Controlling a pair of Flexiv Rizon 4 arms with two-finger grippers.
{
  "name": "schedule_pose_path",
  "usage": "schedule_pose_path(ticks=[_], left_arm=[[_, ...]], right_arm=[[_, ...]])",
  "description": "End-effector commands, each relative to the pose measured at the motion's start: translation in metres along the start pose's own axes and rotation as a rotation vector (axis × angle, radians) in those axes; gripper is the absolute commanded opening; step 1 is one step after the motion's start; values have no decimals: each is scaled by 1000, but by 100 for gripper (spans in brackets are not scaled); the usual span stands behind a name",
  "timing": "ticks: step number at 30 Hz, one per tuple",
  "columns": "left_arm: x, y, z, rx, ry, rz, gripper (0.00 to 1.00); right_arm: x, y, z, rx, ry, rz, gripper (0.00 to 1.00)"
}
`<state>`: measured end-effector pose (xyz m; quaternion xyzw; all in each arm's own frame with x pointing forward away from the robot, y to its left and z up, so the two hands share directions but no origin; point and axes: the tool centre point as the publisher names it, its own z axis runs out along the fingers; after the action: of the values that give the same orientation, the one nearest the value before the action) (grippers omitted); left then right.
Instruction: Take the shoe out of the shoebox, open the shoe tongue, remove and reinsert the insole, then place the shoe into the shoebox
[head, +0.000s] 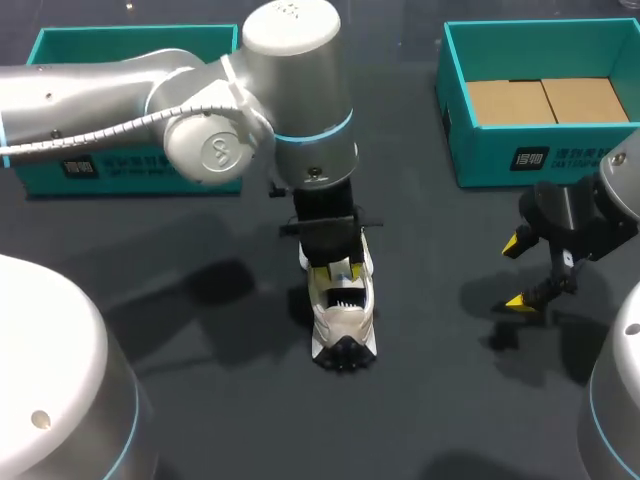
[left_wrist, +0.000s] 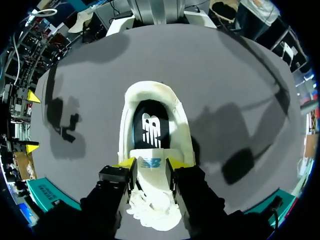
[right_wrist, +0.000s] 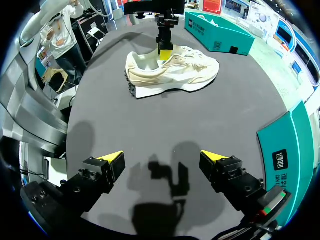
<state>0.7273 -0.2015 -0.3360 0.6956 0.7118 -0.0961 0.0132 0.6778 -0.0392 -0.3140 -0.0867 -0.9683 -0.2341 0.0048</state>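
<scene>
Left wrist view: left gripper (left_wrist: 151, 163) pinches the tongue (left_wrist: 150, 174) of the light shoe (left_wrist: 150, 92), soft and floppy by the look, best held near its top; right gripper (right_wrist: 162, 157) hangs open.

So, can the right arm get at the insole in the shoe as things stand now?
Probably yes. The right gripper is open above bare table beside the shoe, with nothing between them. The left gripper holds the tongue, and the insole shows in the uncovered heel opening.
</scene>
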Motion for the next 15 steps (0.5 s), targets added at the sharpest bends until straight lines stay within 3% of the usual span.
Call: schedule_pose_path(ticks=[1, 4, 6, 7, 8, 15], left_arm=[[14, -13, -44, -56, -6, -38, 44], [15, -13, -63, -66, -7, -74, 45], [15, -13, -74, -14, -3, -127, 47], [14, -12, -79, 54, 18, -216, 67], [13, -10, -83, 122, 57, -318, 100], [13, -9, -84, 142, 87, -352, 100]], right_arm=[[1, 0, 0, 3, -2, 1, 100], [1, 0, 0, 3, -2, 1, 100], [1, 0, 0, 3, -2, 1, 100], [1, 0, 0, 3, -2, 1, 100], [1, 0, 0, 3, -2, 1, 100], [1, 0, 0, 3, -2, 1, 100]])
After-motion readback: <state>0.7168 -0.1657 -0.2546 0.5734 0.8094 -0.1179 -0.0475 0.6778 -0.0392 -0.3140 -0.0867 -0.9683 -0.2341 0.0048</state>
